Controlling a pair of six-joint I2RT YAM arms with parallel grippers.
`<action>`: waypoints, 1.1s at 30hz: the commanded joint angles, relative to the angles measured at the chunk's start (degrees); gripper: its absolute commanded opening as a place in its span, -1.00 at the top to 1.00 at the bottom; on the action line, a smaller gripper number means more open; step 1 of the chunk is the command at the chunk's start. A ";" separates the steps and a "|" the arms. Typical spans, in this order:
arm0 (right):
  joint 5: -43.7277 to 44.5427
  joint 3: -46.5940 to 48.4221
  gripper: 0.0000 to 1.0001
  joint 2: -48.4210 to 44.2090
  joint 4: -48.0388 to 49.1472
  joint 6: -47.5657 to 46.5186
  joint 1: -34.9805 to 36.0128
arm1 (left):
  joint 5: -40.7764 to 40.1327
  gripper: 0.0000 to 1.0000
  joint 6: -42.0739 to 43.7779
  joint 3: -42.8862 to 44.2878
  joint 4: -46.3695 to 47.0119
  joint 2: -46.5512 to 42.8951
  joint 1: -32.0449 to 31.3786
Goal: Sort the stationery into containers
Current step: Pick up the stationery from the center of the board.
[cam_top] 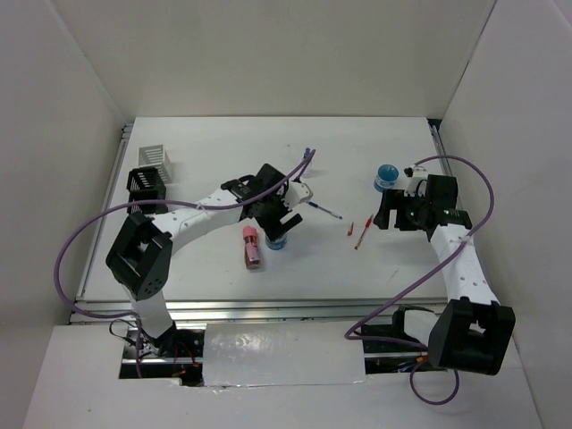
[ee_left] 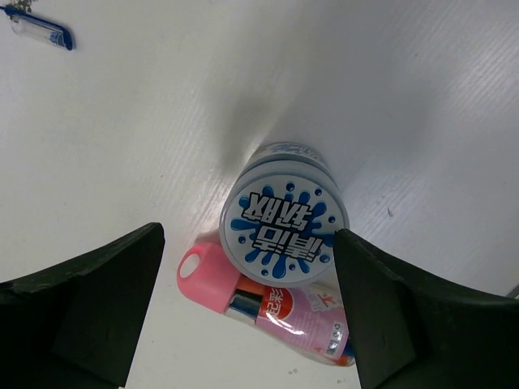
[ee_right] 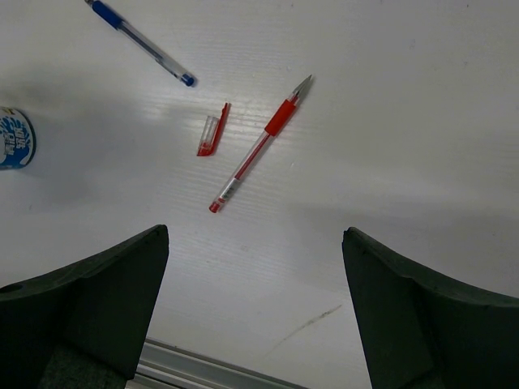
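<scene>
1. Boxes appear only in the overhead view: a white slotted box [cam_top: 153,157] and, just at its six o'clock, a black mesh box [cam_top: 147,183], both at the table's [cam_top: 214,143] ten o'clock.
2. Left gripper [cam_top: 277,223] sits near the table's centre. Its wrist camera shows the jaws spread wide around a round blue-white tin [ee_left: 284,231]; whether they touch it cannot be told.
3. Only this wrist view shows the tin's lid print: white Chinese characters among blue splash marks, seen inverted.
4. Pink-capped clear bottle [ee_left: 292,312] lies against the tin's six o'clock. Its label print is too small to read.
5. Blue pen [cam_top: 323,211] lies at the tin's two o'clock overhead.
6. Right wrist view separates the short red piece [ee_right: 213,130] from the red pen [ee_right: 259,146], which lie close together but apart.
7. Second tin [cam_top: 386,176] stands at twelve o'clock of the right gripper [cam_top: 386,213], whose fingers are released and hold nothing.
</scene>
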 commanded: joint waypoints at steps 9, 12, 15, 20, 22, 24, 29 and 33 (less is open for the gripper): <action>-0.65 -0.35 -0.87 0.86 0.94 -0.66 -0.42 | 5.97 -0.93 -1.91 1.14 -1.11 2.02 0.22; -0.65 -0.53 -0.87 0.95 1.03 -0.66 -0.42 | 6.67 -0.91 -2.18 0.09 -1.02 1.49 0.13; -0.65 -0.61 -0.87 0.95 1.11 -0.74 -0.42 | 6.94 -0.89 -2.79 -0.88 -0.76 -0.26 0.04; -1.09 -0.53 -0.87 1.38 1.38 -0.66 -0.42 | 6.68 -0.89 -3.49 -1.23 -0.41 -2.29 0.13; -1.00 -0.44 -0.87 1.39 1.20 -0.57 -0.42 | 6.59 -0.88 -3.50 -1.14 -0.58 -2.55 0.13; -1.00 -0.53 -0.87 1.30 1.29 -0.57 -0.33 | 6.85 -0.88 -3.58 -1.41 -0.76 -3.17 0.13; -1.00 -0.53 -0.87 1.38 1.29 -0.57 -0.42 | 7.64 -0.88 -3.76 -1.58 -1.11 -4.14 0.04; -1.09 -0.44 -0.87 1.56 1.29 -0.48 -0.33 | 8.35 -0.88 -3.58 -2.63 -0.84 -3.87 -0.57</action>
